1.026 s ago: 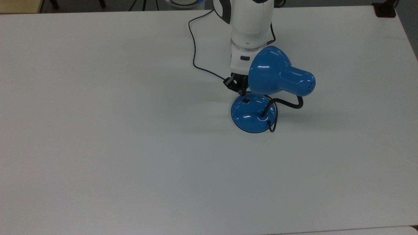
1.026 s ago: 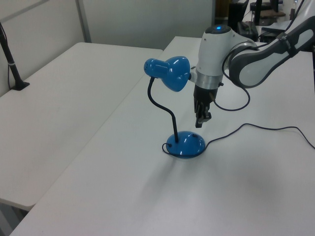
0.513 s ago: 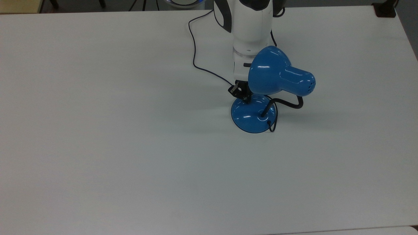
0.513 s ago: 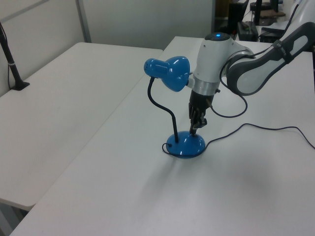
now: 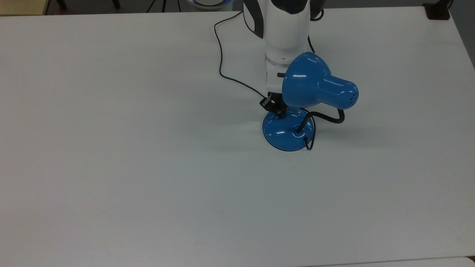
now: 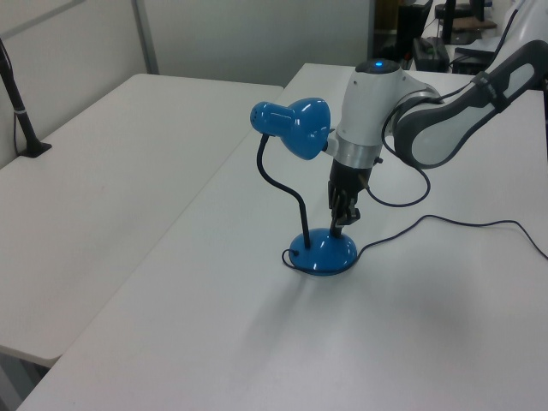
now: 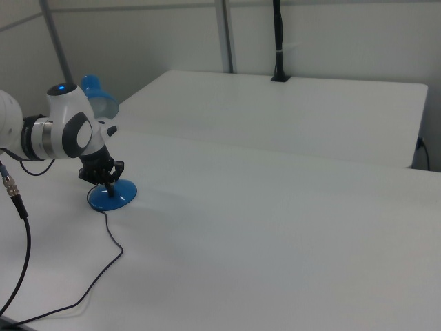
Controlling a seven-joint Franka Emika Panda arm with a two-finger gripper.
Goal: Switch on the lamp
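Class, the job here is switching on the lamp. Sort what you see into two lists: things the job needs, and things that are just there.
Belongs to the job:
- lamp, unlit
- its base
- tool, tip down on the base
- cord

Just there:
- table
- second table
- black post

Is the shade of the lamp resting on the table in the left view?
No, the shade stands high above the table, held up by the black gooseneck.
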